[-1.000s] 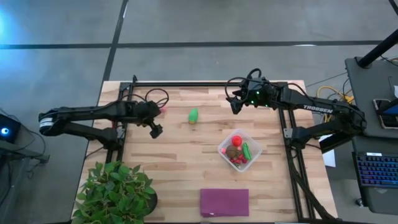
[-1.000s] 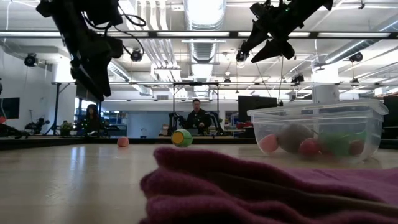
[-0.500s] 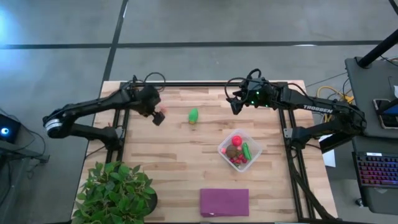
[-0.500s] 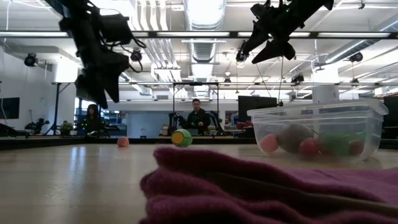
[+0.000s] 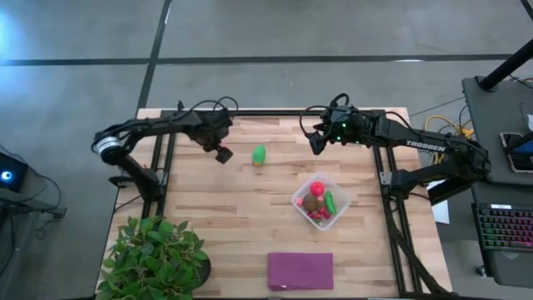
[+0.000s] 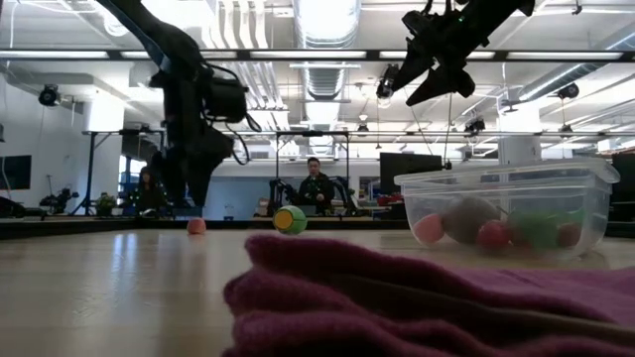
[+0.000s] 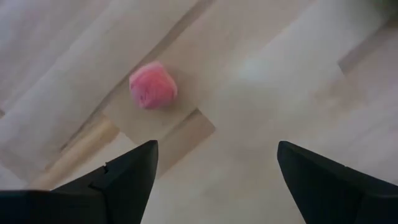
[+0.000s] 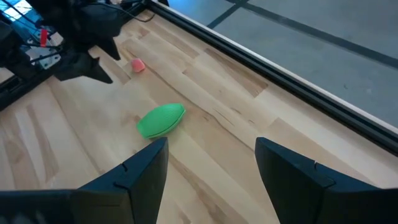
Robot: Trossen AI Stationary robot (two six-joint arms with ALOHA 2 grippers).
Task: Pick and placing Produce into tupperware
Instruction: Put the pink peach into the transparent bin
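A pink berry lies on the wooden table, just ahead of my open left gripper, which hangs a little above it at the far left. A green piece lies on the table to the berry's right. The clear tupperware stands right of centre and holds a red ball, a brown oval, a green piece and some red berries. My right gripper hangs open and empty, high above the far side of the table, right of the green piece.
A purple cloth lies at the near edge. A leafy potted plant stands at the near left corner. A black frame rail runs along the far edge. People show in the room behind the table.
My left gripper has swung toward the table's far edge and to the right, and has come down toward the pink berry. It has stayed open. My right arm has kept still.
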